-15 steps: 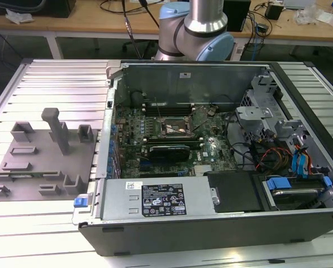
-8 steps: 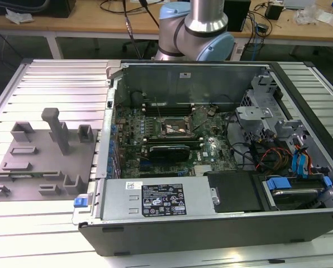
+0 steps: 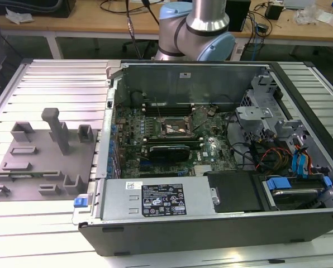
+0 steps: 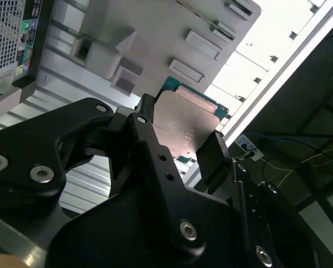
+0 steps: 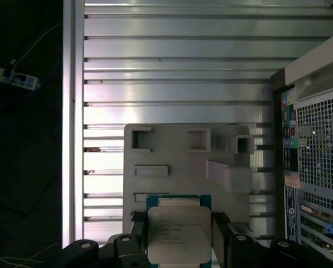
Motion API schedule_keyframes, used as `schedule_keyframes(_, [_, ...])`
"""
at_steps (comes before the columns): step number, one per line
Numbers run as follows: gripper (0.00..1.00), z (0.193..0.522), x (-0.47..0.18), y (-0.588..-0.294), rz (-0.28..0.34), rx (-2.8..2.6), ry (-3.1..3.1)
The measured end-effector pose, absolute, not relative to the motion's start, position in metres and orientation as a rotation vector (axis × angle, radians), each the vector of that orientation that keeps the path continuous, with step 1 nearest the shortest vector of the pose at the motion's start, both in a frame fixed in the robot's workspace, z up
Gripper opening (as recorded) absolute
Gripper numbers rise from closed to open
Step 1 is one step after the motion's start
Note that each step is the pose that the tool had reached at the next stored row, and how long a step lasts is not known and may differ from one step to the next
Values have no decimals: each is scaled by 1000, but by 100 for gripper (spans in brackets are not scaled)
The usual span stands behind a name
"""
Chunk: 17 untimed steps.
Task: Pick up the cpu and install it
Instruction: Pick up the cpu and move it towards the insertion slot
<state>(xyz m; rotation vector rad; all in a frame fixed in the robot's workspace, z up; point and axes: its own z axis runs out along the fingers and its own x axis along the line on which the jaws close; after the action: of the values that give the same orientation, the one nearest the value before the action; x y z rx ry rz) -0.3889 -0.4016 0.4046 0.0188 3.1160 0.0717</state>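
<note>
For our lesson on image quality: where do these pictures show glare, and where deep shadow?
First wrist view: glare streaks the table, the floor beside it dark; second wrist view: the table's edge is washed out white, the chip catches light; exterior view: glare on the slats at left and front, deep shadow under the back bench.

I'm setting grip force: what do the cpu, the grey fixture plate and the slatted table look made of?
The cpu: silvery metal lid with a soft sheen; teal rim, probably circuit board. The fixture plate: matte grey without glints, likely plastic. The table: bright reflective ribbed slats, probably aluminium.
</note>
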Motion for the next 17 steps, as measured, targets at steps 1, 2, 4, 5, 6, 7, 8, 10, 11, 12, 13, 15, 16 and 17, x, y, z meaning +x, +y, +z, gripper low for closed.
schedule_keyframes(1, [55, 405, -386, -402, 72, 19, 3116])
schedule_keyframes(2, [55, 405, -382, -402, 72, 19, 3116])
schedule_keyframes(4, [55, 405, -375, -402, 72, 19, 3116])
schedule_keyframes(5, [55, 405, -373, -402, 72, 19, 3116])
schedule_keyframes(6, [55, 405, -369, -402, 72, 19, 3116])
schedule_keyframes(7, [55, 405, -366, -402, 72, 19, 3116])
schedule_keyframes(8, [55, 405, -364, -402, 72, 19, 3116])
schedule_keyframes(10, [55, 405, -358, -402, 72, 19, 3116])
schedule_keyframes(11, [55, 405, -356, -402, 72, 19, 3116])
schedule_keyframes(12, [55, 405, -354, -402, 72, 19, 3116])
schedule_keyframes(13, [55, 405, -351, -402, 72, 19, 3116])
schedule_keyframes(15, [55, 405, -346, -402, 72, 19, 3116])
schedule_keyframes(16, [55, 405, -344, -402, 72, 19, 3116])
schedule_keyframes(17, [55, 405, -341, -402, 72, 19, 3116])
